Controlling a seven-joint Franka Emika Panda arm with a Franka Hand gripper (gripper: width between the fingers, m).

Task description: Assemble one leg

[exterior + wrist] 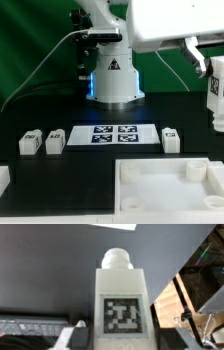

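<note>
1. The tool (122,334) was closed on the leg (122,288), one finger (77,333) against its side.
2. The leg hung clear above the desk's (40,112) edge at the exterior view's right.

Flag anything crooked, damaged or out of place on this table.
Nothing stands out. Three legs lie in a row with the marker board, the tray sits flat nearer the camera, and the gripper holds a fourth leg off the table, seemingly intact.
</note>
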